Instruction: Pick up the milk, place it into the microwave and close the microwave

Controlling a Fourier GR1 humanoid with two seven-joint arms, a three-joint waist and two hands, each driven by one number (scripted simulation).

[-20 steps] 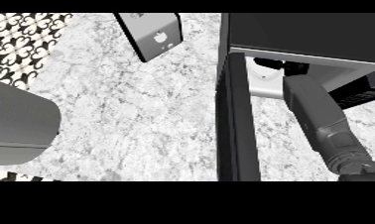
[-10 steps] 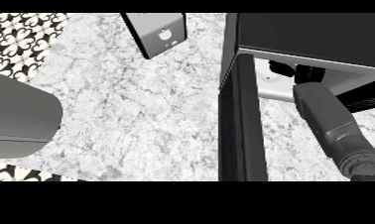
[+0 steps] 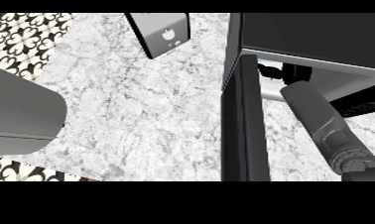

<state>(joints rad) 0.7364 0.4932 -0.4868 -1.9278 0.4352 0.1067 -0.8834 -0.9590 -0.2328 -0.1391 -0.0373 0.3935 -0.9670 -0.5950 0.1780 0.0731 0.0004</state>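
— Milk, where is it? I can't pick it out for certain.

— Nor can I. The black right hand (image 3: 284, 73) is inside the mouth of the dark boxy microwave (image 3: 307, 34), at the near left corner of its pale cavity. If the milk is there, the hand and the shadow hide it. Whether that hand is clasping anything or spread, I cannot tell.

— And the grey upright box with a dark side and a fruit emblem (image 3: 164, 34)?

— It stands on the white marbled counter (image 3: 147, 109), well left of the microwave and apart from both arms. It may be a carton, but I won't call it the milk.

— What does the next move turn on?

— The grey right forearm (image 3: 319, 119) runs diagonally into the cavity, just right of the black open door (image 3: 245, 119), which is seen edge-on. I'd judge the arm must back out along its own line before the door can swing.

— The left side?

— Only a broad grey rounded shape (image 3: 22, 114) at the left edge, likely the left arm; no left hand shows.
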